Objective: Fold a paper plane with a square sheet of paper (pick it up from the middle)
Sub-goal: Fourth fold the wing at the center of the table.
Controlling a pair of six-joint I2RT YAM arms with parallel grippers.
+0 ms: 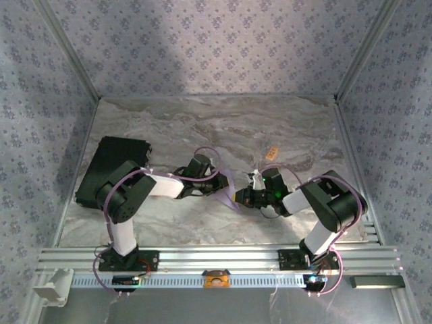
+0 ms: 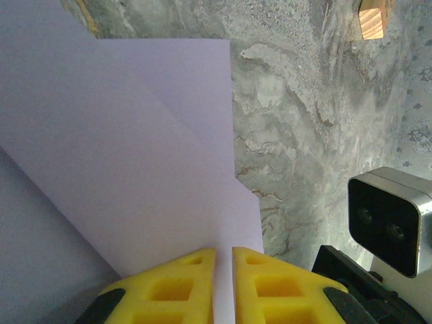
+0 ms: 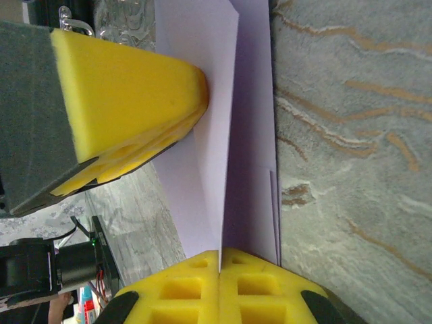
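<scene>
The creased sheet of thin pale lavender paper [image 2: 135, 155] spreads up from bottom centre of the left wrist view. Its edge sits unclamped between the yellow foam fingers of the left gripper [image 2: 224, 260]. At bottom centre of the right wrist view, the right gripper [image 3: 220, 260] pinches the same sheet, jaws pressed together. From above, it spans between both at mid-frame, right of the black rectangular pad [image 1: 111, 169].
</scene>
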